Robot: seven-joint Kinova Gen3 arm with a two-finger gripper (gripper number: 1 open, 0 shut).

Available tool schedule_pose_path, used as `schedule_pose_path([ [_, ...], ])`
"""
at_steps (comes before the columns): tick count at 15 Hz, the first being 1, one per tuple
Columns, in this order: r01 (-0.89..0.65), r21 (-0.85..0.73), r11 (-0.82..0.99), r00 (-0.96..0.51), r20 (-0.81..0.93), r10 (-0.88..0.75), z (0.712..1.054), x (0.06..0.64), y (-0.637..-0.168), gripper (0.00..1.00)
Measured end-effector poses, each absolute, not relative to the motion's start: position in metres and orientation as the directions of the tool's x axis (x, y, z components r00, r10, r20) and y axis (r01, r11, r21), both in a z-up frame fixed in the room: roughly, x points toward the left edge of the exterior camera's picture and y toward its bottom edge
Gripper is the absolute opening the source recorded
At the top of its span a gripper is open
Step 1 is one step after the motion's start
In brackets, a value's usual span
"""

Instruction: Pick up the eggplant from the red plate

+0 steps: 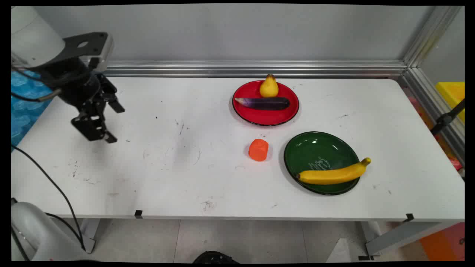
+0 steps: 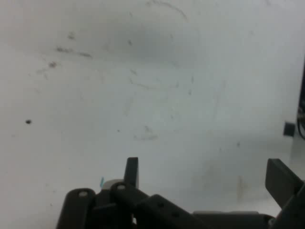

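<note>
Looking at your gripper [image 1: 115, 124], you are seeing its fingers [image 2: 131, 171] spread wide and grasping nothing, hanging above the bare left part of the surface [image 1: 167, 167]. Well apart to the right, an orange block [image 1: 258, 150] is sitting beside a green plate [image 1: 315, 148] bearing a banana [image 1: 332, 174].

2 plates: red plate [image 1: 265, 117], green plate [image 1: 315, 149]; 1 pear [image 1: 268, 87]; 1 eggplant [image 1: 262, 103]; 1 banana [image 1: 333, 174]; 1 orange block [image 1: 258, 150].
</note>
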State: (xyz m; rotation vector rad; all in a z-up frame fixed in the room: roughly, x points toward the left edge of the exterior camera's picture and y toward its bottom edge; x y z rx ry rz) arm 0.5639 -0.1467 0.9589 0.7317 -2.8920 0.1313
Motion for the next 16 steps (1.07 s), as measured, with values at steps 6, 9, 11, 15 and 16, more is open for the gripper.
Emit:
schedule_pose_path([
  [6,-0.577,-0.081,0.813,-0.794,0.286,-0.535,0.961,0.544,-0.184,1.0],
  [9,-0.601,-0.093,0.794,-0.769,0.339,-0.542,0.96,0.529,-0.208,1.0],
  [11,-0.608,-0.1,0.788,-0.756,0.375,-0.536,0.959,0.517,-0.228,1.0],
  [15,-0.615,-0.113,0.78,-0.736,0.436,-0.518,0.951,0.49,-0.271,1.0],
  [16,-0.618,-0.115,0.778,-0.731,0.45,-0.514,0.948,0.482,-0.282,1.0],
])
